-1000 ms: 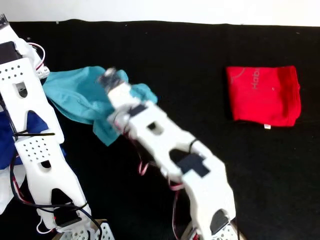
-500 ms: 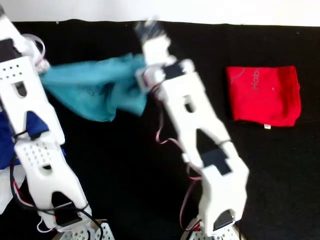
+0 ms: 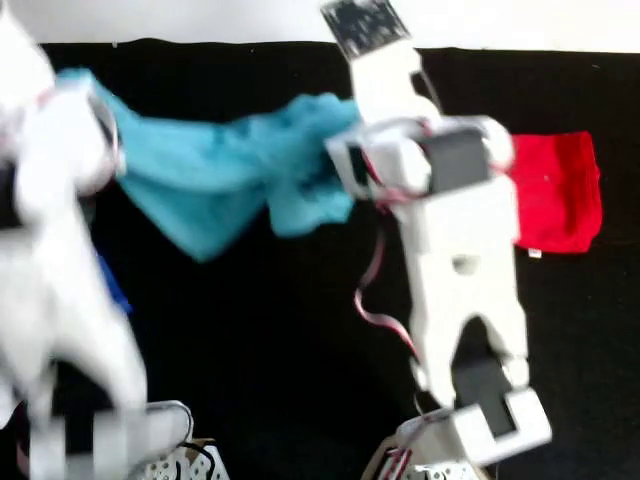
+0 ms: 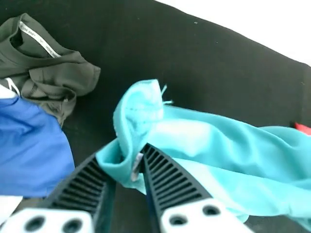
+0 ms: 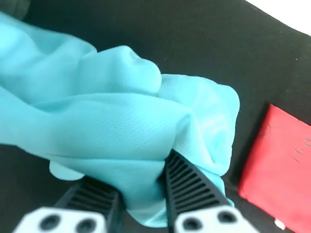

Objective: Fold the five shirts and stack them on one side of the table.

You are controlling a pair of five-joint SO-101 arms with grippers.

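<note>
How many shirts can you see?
4. The teal shirt hangs between the left gripper and right gripper, the folded red shirt lies at the right, the blue shirt and crumpled dark green shirt at the left. A white bit by the blue one may be a fifth.

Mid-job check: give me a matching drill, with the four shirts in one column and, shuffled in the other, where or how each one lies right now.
Things:
1. teal shirt
2. red shirt
3. dark grey shirt
4. blue shirt

States:
A. folded, flat on the table
B. crumpled heap, neck label showing
C. clamped at one end by the left gripper, at the other by the right gripper
D. unfolded, beside the crumpled heap

Pairs: 1-C, 2-A, 3-B, 4-D
</note>
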